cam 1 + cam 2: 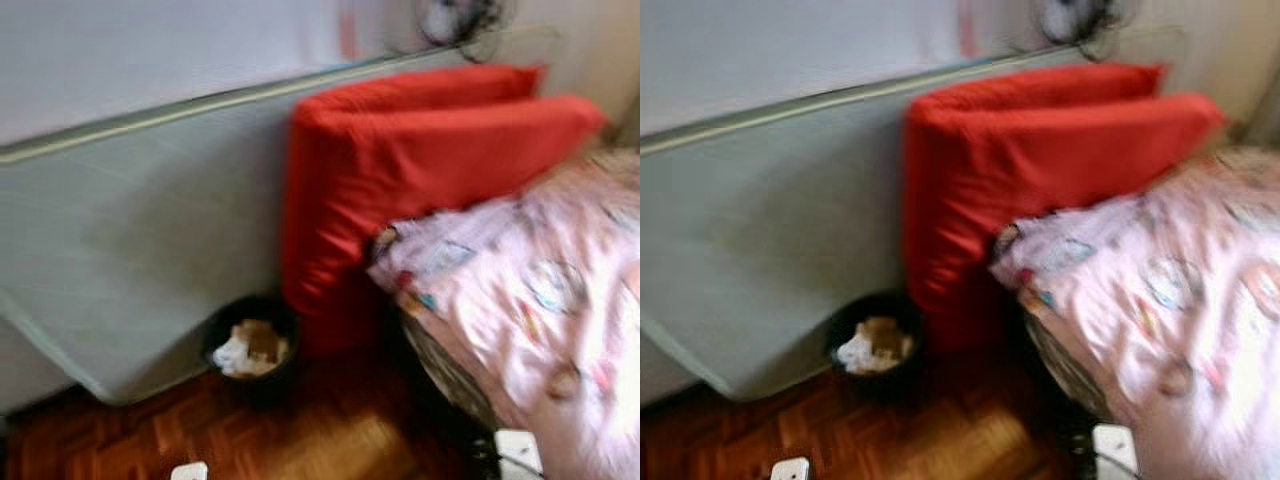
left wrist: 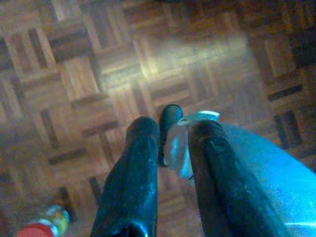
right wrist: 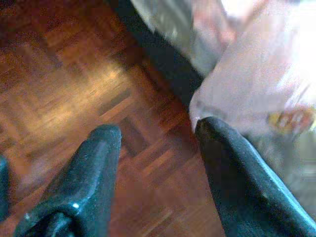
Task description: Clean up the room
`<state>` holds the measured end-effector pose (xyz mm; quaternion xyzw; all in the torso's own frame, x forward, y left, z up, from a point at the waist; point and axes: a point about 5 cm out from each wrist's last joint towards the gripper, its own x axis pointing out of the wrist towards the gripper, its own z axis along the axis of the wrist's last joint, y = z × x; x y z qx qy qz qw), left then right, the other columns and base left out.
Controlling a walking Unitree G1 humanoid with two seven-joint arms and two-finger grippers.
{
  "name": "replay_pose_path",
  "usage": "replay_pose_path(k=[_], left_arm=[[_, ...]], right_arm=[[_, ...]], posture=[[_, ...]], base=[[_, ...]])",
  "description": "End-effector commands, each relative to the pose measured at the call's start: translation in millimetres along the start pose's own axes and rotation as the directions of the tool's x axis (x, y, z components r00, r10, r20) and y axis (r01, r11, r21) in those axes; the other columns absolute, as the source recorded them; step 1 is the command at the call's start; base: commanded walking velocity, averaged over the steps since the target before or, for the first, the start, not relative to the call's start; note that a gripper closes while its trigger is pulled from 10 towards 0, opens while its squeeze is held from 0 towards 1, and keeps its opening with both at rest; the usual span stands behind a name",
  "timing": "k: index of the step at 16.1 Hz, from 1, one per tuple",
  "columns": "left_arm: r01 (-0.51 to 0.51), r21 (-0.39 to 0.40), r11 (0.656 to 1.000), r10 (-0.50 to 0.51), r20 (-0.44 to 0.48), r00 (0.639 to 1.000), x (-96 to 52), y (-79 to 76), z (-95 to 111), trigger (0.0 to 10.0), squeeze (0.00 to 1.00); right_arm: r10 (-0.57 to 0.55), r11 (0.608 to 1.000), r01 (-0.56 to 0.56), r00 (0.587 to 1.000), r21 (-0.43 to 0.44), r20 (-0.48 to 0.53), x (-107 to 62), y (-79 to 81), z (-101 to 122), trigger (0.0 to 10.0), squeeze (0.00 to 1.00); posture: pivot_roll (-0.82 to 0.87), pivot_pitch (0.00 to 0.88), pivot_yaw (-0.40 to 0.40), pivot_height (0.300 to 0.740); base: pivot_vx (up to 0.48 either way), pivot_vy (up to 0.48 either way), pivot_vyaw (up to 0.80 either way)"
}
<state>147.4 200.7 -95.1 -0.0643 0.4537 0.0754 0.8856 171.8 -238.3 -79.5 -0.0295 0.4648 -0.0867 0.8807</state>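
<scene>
parquet floor (image 1: pixel 330 440), dark bin (image 1: pixel 250 350) of rubbish beside red cushions (image 1: pixel 400 180) and bed (image 1: pixel 540 300). left gripper (image 2: pixel 173 143) clamped on a pale blue wrapper (image 2: pixel 180 148); right gripper (image 3: pixel 158 133) spread wide, empty. risk: blurred view, wrapper may miss the bin.

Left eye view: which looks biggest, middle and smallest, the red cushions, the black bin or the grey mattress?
1. Grey upright mattress, biggest.
2. Red folded cushions.
3. Round black bin of paper scraps, smallest.
</scene>
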Motion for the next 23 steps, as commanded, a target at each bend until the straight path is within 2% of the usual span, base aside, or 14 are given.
replay_pose_path(k=[1,7,15,21,22,23], left_arm=[[-0.027,-0.017,0.999,0.027,-0.017,1.0,-1.4,6.0,-4.0,10.0,0.0],[-0.036,-0.027,0.999,0.036,-0.027,0.999,-2.0,7.6,-6.1,10.0,0.0],[-0.042,0.001,0.999,0.042,-0.043,0.998,-2.9,11.0,-8.3,10.0,0.0],[-0.042,-0.003,0.999,0.042,-0.04,0.998,-2.6,11.0,-7.6,10.0,0.0],[-0.042,-0.003,0.999,0.041,-0.038,0.998,-2.4,9.7,-7.3,10.0,0.0],[-0.005,0.009,1.0,0.004,0.052,0.999,3.8,-20.2,11.0,10.0,0.0]], right_arm=[[0.03,1.0,-0.03,1.0,-0.001,-0.005,0.9,9.9,1.4,10.0,0.0],[0.038,0.999,-0.038,0.999,-0.016,-0.02,0.5,12.9,-2.3,10.0,0.0],[0.04,0.999,-0.04,0.999,0.0,-0.037,-0.9,17.5,-10.7,10.0,0.0],[0.037,0.999,-0.036,0.998,0.023,-0.043,-0.7,17.4,-10.3,10.0,0.0],[0.037,0.999,-0.036,0.998,0.023,-0.044,-0.7,17.4,-10.6,10.0,0.0],[0.036,0.999,-0.035,0.998,0.021,-0.049,-1.0,17.1,-12.0,10.0,0.0]], posture=[[0.04,0.0,-0.04,0.74],[0.05,0.0,-0.029,0.74],[0.06,0.0,-0.019,0.74],[0.05,0.0,-0.02,0.74],[0.05,0.0,-0.021,0.74],[0.05,0.0,-0.021,0.74]], base=[[0.0,0.0,0.8],[0.0,0.0,0.8],[0.0,0.0,0.8],[0.0,0.0,0.0],[0.0,0.0,0.0],[0.0,0.0,0.0]])
